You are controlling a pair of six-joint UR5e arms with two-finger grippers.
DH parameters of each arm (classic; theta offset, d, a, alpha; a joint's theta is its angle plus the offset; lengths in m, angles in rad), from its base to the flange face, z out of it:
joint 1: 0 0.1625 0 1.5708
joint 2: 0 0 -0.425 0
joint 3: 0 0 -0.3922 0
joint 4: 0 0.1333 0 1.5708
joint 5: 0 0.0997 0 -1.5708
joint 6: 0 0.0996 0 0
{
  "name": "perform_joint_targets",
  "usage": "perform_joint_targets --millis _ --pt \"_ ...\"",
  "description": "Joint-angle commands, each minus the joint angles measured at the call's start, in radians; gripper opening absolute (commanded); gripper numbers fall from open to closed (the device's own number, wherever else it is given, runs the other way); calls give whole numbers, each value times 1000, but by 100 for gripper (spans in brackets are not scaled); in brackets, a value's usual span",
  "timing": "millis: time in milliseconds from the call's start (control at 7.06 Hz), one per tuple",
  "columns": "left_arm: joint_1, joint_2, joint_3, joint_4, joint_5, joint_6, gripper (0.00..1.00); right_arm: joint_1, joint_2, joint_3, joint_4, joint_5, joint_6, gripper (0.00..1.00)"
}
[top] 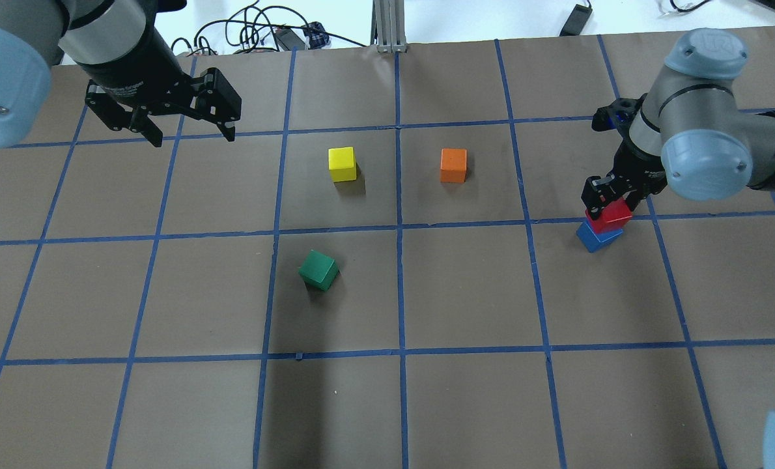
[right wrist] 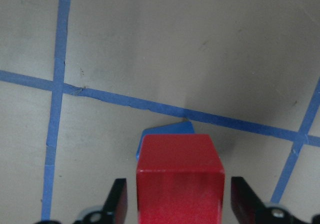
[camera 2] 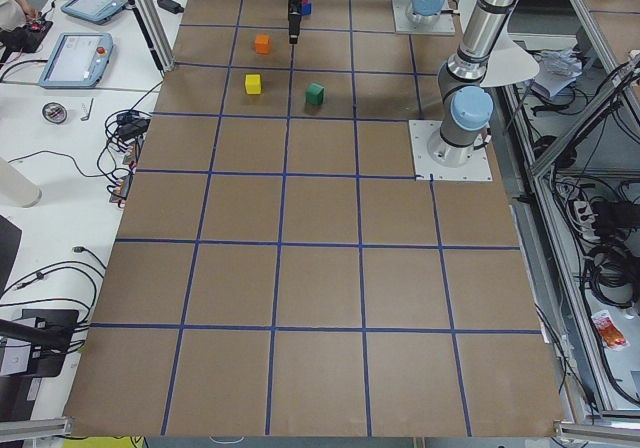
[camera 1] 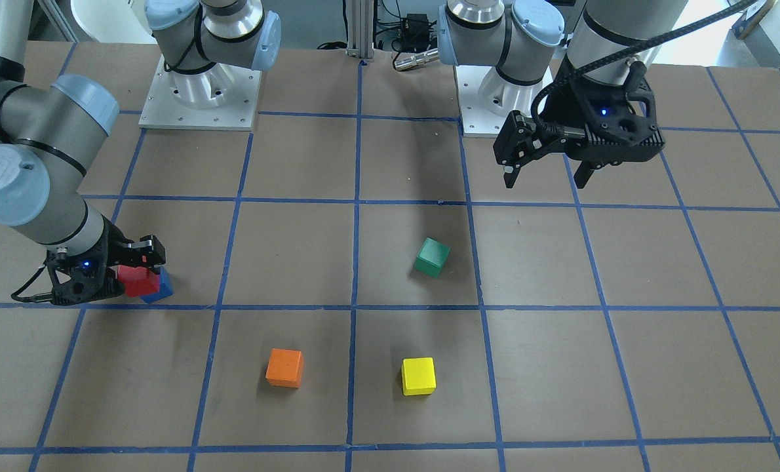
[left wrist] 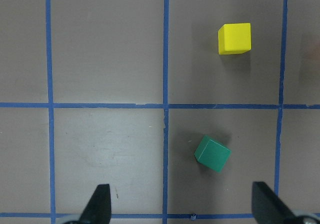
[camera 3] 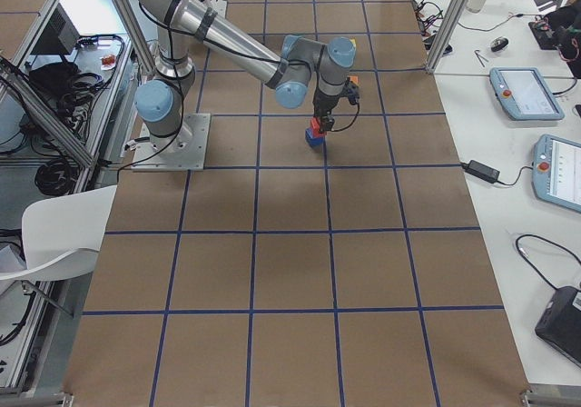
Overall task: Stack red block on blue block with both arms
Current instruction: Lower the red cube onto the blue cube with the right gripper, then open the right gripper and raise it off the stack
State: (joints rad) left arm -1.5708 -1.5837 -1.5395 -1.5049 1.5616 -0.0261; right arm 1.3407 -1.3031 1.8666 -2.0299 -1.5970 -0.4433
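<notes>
The red block [camera 1: 137, 282] sits on top of the blue block [camera 1: 162, 288] near the table's right side, turned a little against it. Both also show in the overhead view, red [top: 612, 215] on blue [top: 596, 239]. My right gripper [top: 605, 200] stands straddling the red block. In the right wrist view its fingers [right wrist: 118, 204] flank the red block [right wrist: 180, 184] with a thin gap on each side, so it is open. My left gripper [top: 193, 139] hangs open and empty, high over the table's far left.
A green cube [top: 318, 270] lies tilted mid-table and shows in the left wrist view [left wrist: 212, 154]. A yellow cube [top: 342, 163] and an orange cube [top: 453, 165] stand further out. Blue tape lines grid the brown table [top: 465, 404].
</notes>
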Motion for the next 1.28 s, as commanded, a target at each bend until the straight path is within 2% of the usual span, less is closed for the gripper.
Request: perform_joint_targets --millis 0,283,567,708,992,1133 --pt "0 1 -1 0 0 0 100 0 -10 -12 3 -1 8 100" --pt "0 1 1 2 0 0 100 0 -91 -35 60 -1 30 100" --pt "0 1 1 0 0 0 100 6 -213 -81 213 0 182 100" --pt "0 1 1 0 0 0 100 8 -261 -139 340 0 236 100" --pt "0 1 1 0 0 0 100 26 -289 -246 520 6 387 100" --pt "0 1 1 2 0 0 100 87 -288 -247 516 3 429 100"
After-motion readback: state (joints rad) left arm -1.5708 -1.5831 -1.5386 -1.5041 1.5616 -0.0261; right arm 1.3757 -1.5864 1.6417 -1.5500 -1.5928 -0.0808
